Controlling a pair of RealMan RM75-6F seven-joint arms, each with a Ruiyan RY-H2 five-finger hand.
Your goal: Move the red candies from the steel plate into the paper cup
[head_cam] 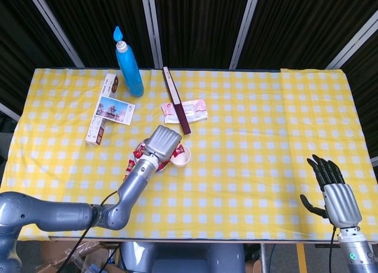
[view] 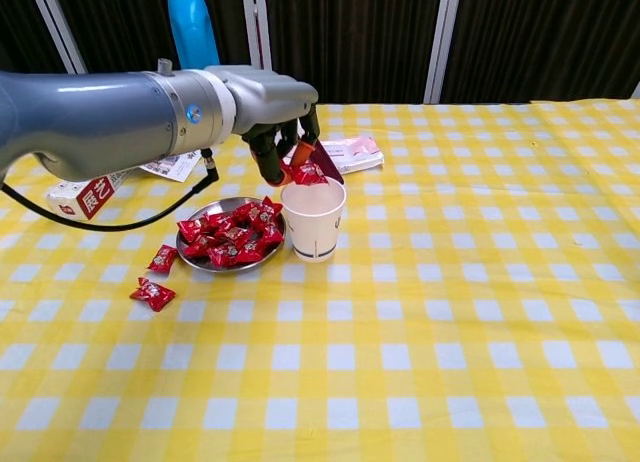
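My left hand (view: 268,107) hovers over the white paper cup (view: 313,222) and pinches a red candy (view: 306,172) just above the cup's rim. The steel plate (view: 215,267) sits touching the cup on its left and holds several red candies (view: 228,232). In the head view the left hand (head_cam: 162,142) hides most of the plate and part of the cup (head_cam: 183,157). My right hand (head_cam: 332,189) is far off at the table's near right edge, fingers spread, holding nothing.
Two loose red candies (view: 155,277) lie on the cloth left of the plate. Behind the cup are a long dark box (head_cam: 176,100), a pink packet (head_cam: 190,111), a blue bottle (head_cam: 129,66) and flat cartons (head_cam: 107,109).
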